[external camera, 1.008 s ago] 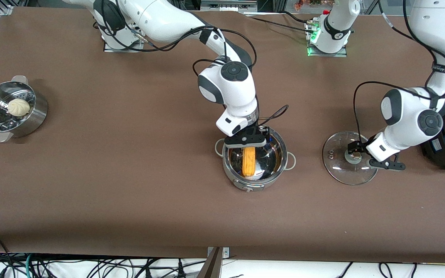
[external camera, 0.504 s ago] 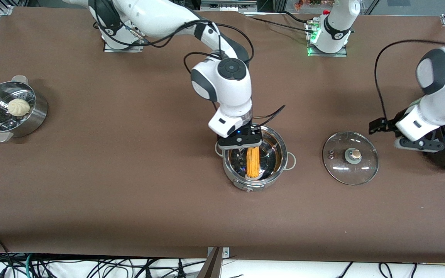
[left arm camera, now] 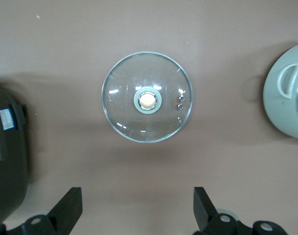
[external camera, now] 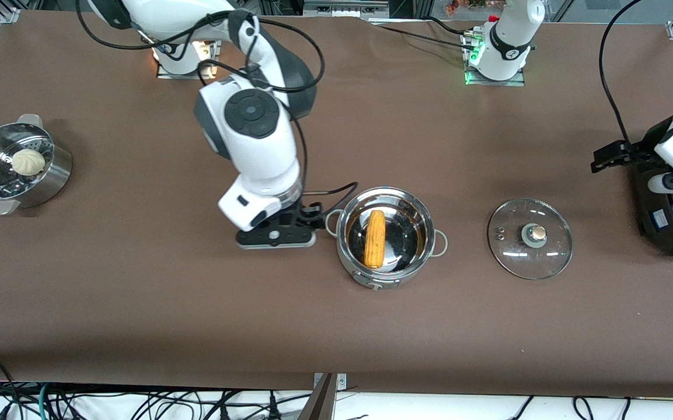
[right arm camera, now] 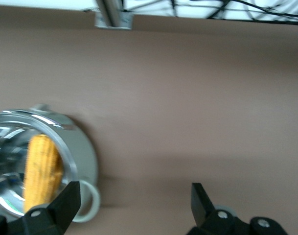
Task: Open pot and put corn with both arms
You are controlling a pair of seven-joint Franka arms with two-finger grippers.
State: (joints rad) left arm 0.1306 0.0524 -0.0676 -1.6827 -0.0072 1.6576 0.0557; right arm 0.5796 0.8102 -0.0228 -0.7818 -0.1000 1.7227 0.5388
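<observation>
Front view: the pot (external camera: pixel 385 236) stood uncovered near the middle of the desk (external camera: pixel 138 303), with the corn (external camera: pixel 375 238) lying inside it on the bottom. The lid (external camera: pixel 530 238) lay flat on the desk beside the pot, toward the left arm's end, knob up. The right pincer (external camera: pixel 276 236) hung high over bare desk just beside the pot's handle, toward the right arm's end, holding nothing. The left pincer (external camera: pixel 625 156) was up over the rice cooker (external camera: pixel 672 216), well apart from the pot. A steamer bowl (external camera: pixel 15 169) with a bun (external camera: pixel 27 161) sat well apart from the pot at the right arm's end.

Left wrist view: fingers (left arm camera: pixel 68 208) spread wide and empty, the lid (left arm camera: pixel 147 97) below and the pot's side (left arm camera: pixel 286 98) at the edge.

Right wrist view: fingers (right arm camera: pixel 65 200) released and spread, with the corn (right arm camera: pixel 41 169) resting in the pot (right arm camera: pixel 70 161).

Judgement: both parts look done; only the retreat remains. To do it well, the right arm should stay high while swinging, so its cable and fingers miss the pot's handle.
</observation>
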